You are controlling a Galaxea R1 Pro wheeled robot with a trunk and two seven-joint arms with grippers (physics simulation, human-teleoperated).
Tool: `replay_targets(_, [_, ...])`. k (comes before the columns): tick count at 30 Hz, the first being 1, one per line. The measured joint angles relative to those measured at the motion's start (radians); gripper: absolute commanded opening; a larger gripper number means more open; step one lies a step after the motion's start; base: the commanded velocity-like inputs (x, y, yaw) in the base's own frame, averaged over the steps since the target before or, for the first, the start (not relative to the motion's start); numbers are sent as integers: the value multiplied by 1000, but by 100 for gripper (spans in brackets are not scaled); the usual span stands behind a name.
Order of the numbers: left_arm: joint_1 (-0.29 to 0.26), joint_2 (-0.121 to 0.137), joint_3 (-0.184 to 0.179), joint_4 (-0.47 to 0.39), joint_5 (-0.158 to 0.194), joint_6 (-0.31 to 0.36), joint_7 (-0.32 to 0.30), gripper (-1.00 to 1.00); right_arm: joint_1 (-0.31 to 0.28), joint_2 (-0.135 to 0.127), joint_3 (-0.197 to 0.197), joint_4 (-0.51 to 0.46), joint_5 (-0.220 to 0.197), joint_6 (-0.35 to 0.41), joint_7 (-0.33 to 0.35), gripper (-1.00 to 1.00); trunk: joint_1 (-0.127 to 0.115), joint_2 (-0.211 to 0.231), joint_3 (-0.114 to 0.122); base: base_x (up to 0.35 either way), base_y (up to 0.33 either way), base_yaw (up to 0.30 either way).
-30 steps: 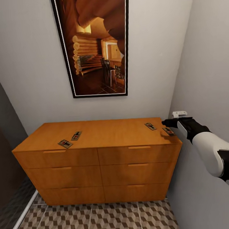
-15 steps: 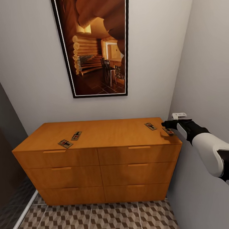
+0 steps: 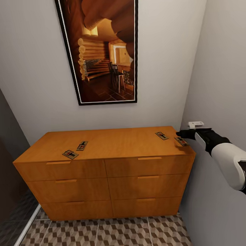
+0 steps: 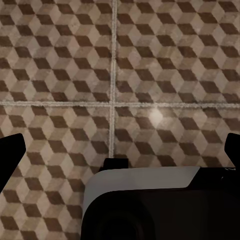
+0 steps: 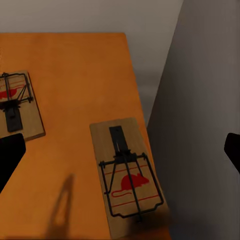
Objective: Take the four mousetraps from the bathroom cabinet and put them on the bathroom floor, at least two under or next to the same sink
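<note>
Right gripper (image 3: 182,134), open and empty, hovers at right-centre just above the corner mousetrap (image 3: 181,141) (contact seemingly none).

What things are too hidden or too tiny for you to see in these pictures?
- Right gripper: head view shows it dark and small against the wall; open or shut is unclear.
- Two left mousetraps: head view, too small for detail.
- Cabinet drawers: shut, so contents are hidden.
- Left gripper: left wrist view edges cut off all but its fingertips.
</note>
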Motion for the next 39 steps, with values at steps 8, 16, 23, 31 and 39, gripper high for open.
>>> replay_targets(8, [0, 0, 0, 0, 0, 0, 0, 100, 0, -7, 0, 1, 0, 0, 16, 100, 0, 0, 0, 0, 0, 0])
replay_targets(16, [0, 0, 0, 0, 0, 0, 0, 100, 0, -8, 0, 5, 0, 0, 19, 100, 0, 0, 0, 0, 0, 0])
replay_targets(23, [0, 0, 0, 0, 0, 0, 0, 100, 0, -8, 0, 31, 1, -13, 19, 100, 0, 0, 0, 0, 0, 0])
replay_targets(31, [0, -1, 0, 1, 0, 0, 0, 100, 0, -8, 0, 42, 1, -32, 20, 100, 0, 0, 0, 0, 0, 0])
replay_targets(39, [0, -6, 0, 0, 0, 0, 0, 100, 0, -8, 0, 59, 1, -39, 20, 100, 0, 0, 0, 0, 0, 0])
